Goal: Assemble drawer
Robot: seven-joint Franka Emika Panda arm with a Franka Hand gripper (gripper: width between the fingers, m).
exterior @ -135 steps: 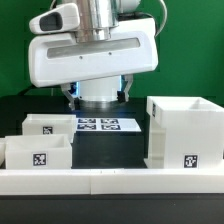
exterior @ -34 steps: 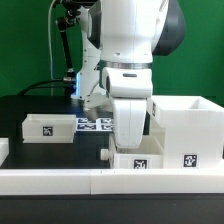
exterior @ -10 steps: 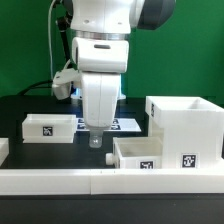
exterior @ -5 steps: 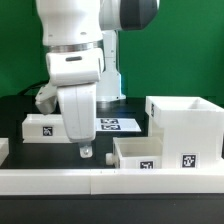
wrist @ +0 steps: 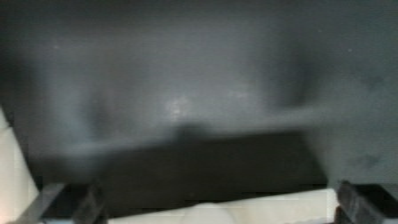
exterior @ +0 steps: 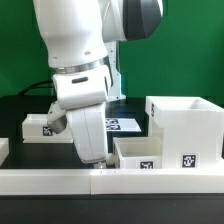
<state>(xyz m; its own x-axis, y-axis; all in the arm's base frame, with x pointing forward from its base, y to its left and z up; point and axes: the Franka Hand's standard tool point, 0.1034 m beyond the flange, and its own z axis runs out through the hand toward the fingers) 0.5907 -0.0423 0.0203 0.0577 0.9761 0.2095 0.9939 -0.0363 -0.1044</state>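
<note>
The tall white casing (exterior: 185,133) stands at the exterior view's right. One shallow tray (exterior: 140,152) lies against its left side, tag facing front. The second tray (exterior: 36,127) sits at the left, partly hidden behind the arm. My gripper (exterior: 99,161) hangs tilted, low over the table between the two trays, close to the front rail and touching neither tray. In the blurred wrist view my gripper (wrist: 217,202) is open and empty, its fingers (wrist: 80,205) wide apart over dark table.
A long low white rail (exterior: 110,181) runs along the front edge; a pale strip, probably the side of the tray by the casing, shows between my fingers. The marker board (exterior: 127,124) lies behind, partly hidden by the arm.
A tray that lay at the front left now lies beside the casing, released. My hand has swung from above it to the left, dropped lower and tilted.
</note>
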